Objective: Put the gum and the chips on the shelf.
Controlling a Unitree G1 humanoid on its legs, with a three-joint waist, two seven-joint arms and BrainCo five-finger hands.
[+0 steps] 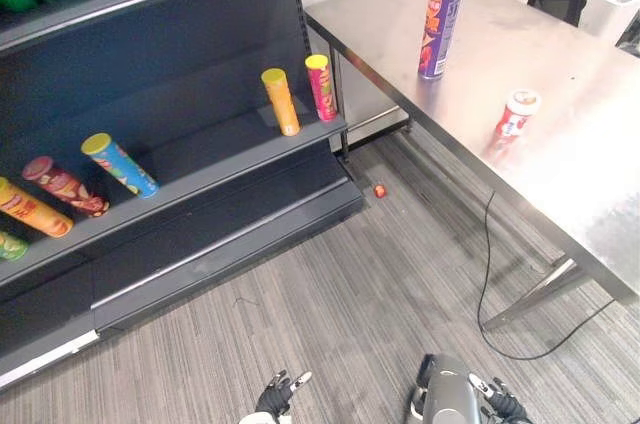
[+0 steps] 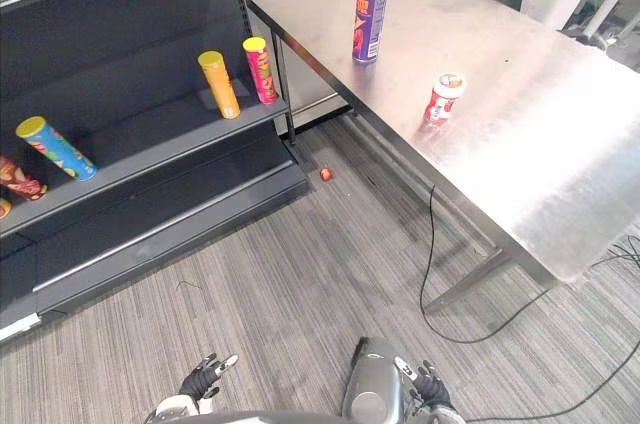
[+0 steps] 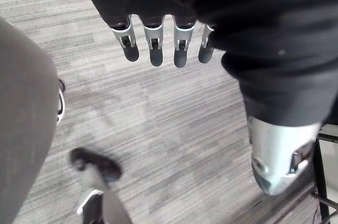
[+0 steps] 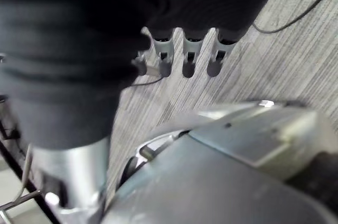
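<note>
You had your left hand [image 3: 153, 47] and right hand [image 4: 189, 57] hanging low, fingers relaxed and empty, because the purple chips can [image 1: 441, 22] and gum bottle [image 1: 516, 114] stood untouched on the table [image 1: 570, 49], not yet on the shelf [image 1: 210, 151].

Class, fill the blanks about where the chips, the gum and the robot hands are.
The purple chips can stands on the metal ____.
The red gum tub on that table is much ____ than the can.
The orange can and the pink can stand ____ on the shelf.
The left robot hand and the right robot hand hold ____.
Missing: table; shorter; upright; nothing.
</note>
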